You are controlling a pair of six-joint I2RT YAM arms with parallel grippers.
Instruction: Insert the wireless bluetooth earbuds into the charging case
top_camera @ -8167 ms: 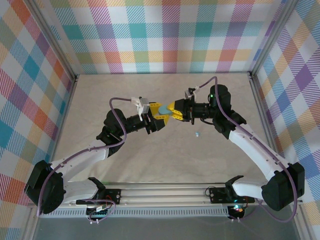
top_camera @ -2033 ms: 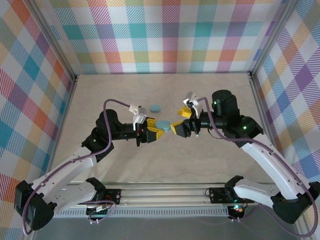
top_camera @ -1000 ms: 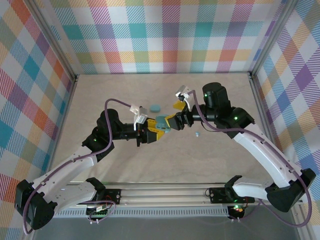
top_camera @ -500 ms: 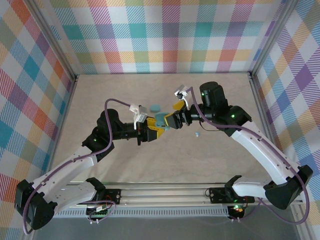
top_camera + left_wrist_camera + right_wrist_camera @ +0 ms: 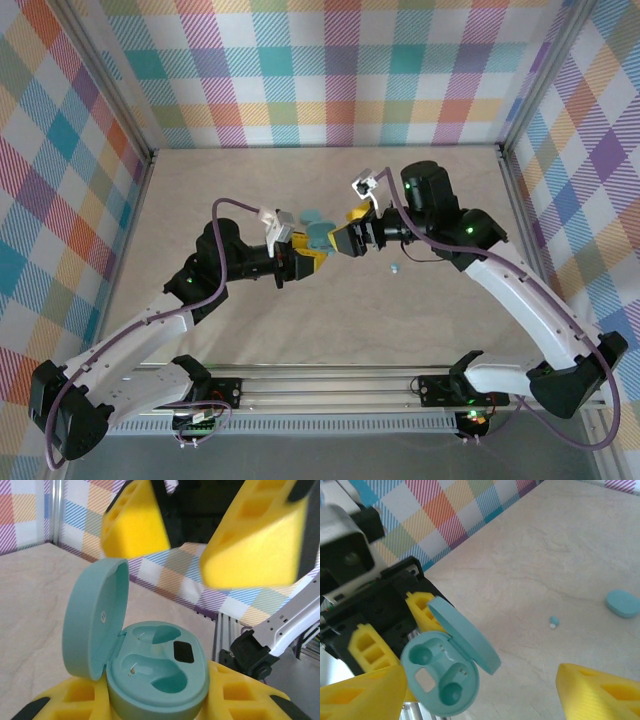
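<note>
My left gripper [image 5: 157, 702] is shut on the base of a light blue charging case [image 5: 157, 667], whose lid [image 5: 95, 622] stands open; both wells are empty. In the top view the case [image 5: 319, 240] hangs above the table's middle between the left gripper [image 5: 305, 252] and the right gripper [image 5: 343, 236]. The right gripper [image 5: 480, 692] is open and empty, with its yellow fingers [image 5: 362, 695] either side of the open case [image 5: 440, 677]. One tiny pale blue earbud [image 5: 553, 622] [image 5: 396, 267] lies on the table, also seen right of the grippers. The other earbuds are out of view.
A second case [image 5: 623, 603], closed, lies on the beige table [image 5: 250, 330] behind the grippers. Plaid walls [image 5: 320, 70] enclose the table on three sides. A metal rail [image 5: 330, 385] runs along the near edge.
The lid of the case held by my left gripper has swung open. My right gripper has stayed close against the case, its fingers spread.
</note>
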